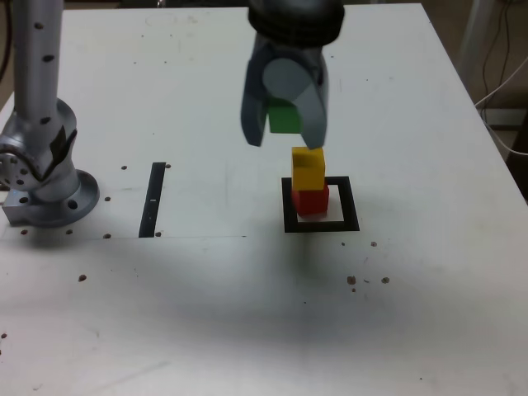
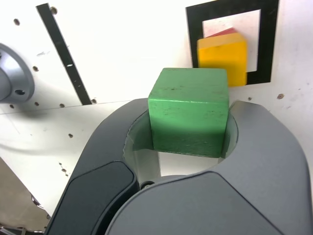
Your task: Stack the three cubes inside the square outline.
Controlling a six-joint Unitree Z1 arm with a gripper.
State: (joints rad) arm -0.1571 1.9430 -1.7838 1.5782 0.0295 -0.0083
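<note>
My gripper (image 1: 284, 139) is shut on the green cube (image 1: 284, 118), holding it in the air just above and slightly to the exterior view's left of the stack. The wrist view shows the green cube (image 2: 189, 110) clamped between the two grey jaws. Below it, the yellow cube (image 1: 308, 168) rests on the red cube (image 1: 312, 200), a little askew. Both stand inside the square outline (image 1: 320, 224) of black tape. From the wrist, the yellow cube (image 2: 223, 59) covers nearly all of the red cube (image 2: 224, 33), and the square outline (image 2: 266, 44) frames them.
The arm's grey base (image 1: 45, 177) stands at the exterior view's left. A straight black tape strip (image 1: 153, 200) lies between the base and the square. Small dark screw holes dot the white table (image 1: 247, 313). Cables hang past the table's right edge.
</note>
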